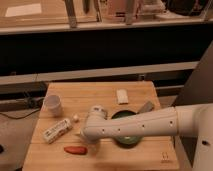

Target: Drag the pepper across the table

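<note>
The red-orange pepper (75,149) lies on the light wooden table (100,92) near its front left edge. My white arm reaches in from the right across the green pan (128,134). My gripper (87,140) hangs below the rounded wrist, just right of and above the pepper, very close to it. It does not touch the pepper.
A white cup (53,105) stands at the left. A white labelled tube bottle (57,130) lies behind the pepper, with a small white piece (76,118) beside it. A white packet (122,96) lies at the back. The pan's grey handle (146,107) points to the back right. A dark mark (165,160) is near the front right corner.
</note>
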Available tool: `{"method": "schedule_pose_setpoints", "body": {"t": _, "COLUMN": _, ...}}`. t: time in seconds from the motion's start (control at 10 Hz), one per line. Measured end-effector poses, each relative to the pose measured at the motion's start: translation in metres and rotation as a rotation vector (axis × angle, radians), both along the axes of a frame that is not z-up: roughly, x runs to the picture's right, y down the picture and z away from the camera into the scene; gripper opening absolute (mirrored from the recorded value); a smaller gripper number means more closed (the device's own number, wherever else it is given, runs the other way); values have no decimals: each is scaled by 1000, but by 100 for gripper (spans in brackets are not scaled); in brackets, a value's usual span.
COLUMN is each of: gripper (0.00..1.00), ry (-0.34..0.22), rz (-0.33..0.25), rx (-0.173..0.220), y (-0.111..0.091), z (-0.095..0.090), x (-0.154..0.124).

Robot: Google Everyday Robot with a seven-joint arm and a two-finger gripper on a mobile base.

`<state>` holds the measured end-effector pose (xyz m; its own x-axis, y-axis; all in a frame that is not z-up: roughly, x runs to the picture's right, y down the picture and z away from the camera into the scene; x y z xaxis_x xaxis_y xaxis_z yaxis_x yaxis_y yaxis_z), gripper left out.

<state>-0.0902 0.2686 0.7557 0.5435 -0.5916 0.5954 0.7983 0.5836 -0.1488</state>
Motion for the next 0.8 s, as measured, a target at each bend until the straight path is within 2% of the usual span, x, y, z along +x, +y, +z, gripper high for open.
{"method": "schedule_pose_setpoints", "body": {"t": 0.3, "gripper": 80, "ry": -13, "rz": 31, "rx": -23, "y": 5, "z": -3, "x": -5}}
{"method": "schedule_pose_setpoints", "body": {"t": 0.8, "gripper": 80, "ry": 2, "rz": 169, "rx": -134, "y": 16, "z": 2, "x": -14}}
